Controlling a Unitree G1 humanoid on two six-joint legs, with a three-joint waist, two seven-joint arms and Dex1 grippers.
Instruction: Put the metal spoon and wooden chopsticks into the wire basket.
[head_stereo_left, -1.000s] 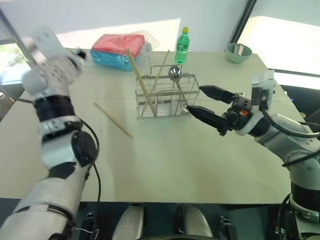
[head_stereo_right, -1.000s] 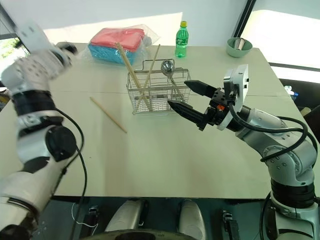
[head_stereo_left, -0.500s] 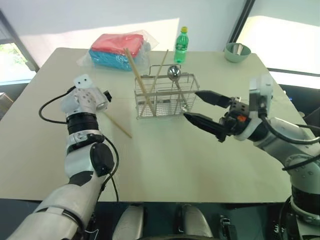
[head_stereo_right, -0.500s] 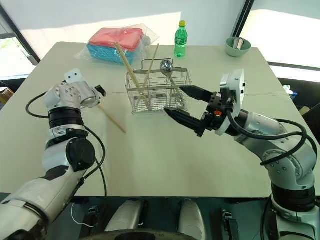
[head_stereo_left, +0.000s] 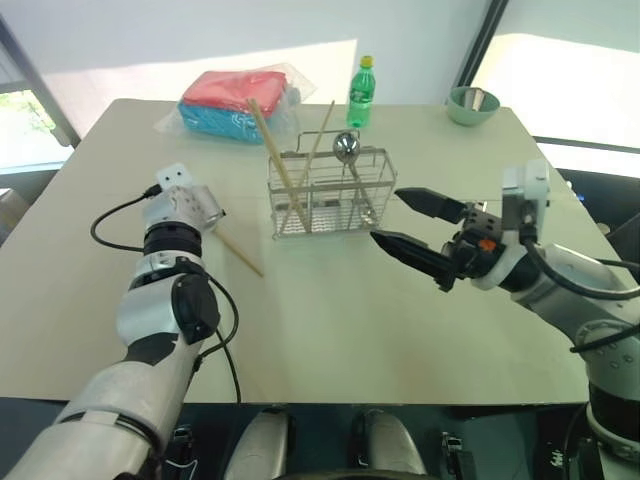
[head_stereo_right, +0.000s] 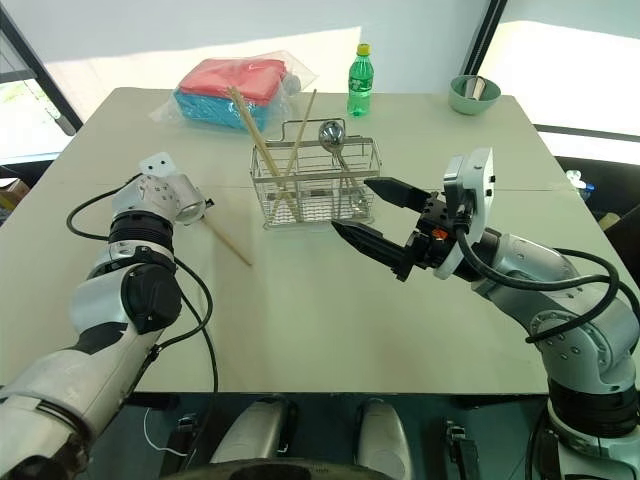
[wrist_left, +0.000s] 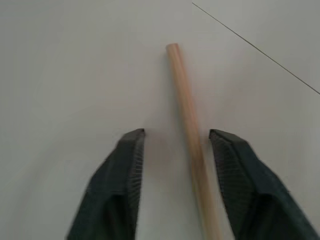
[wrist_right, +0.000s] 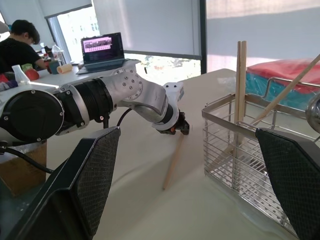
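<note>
Left gripper (wrist_left: 172, 145) sits low at centre left, fingers apart astride the loose chopstick (wrist_left: 189, 125) on the table (head_stereo_left: 330, 320), not clamped. Basket (head_stereo_left: 325, 192) at upper centre holds spoon (head_stereo_left: 348, 146) and three chopsticks (head_stereo_left: 275, 160). Right gripper (head_stereo_left: 400, 222), centre right, gapes wide, empty.

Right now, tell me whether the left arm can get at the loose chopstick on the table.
Probably yes. The left tool is already down at the loose chopstick, one finger on each side of it with gaps showing, and nothing lies between them on the table.
</note>
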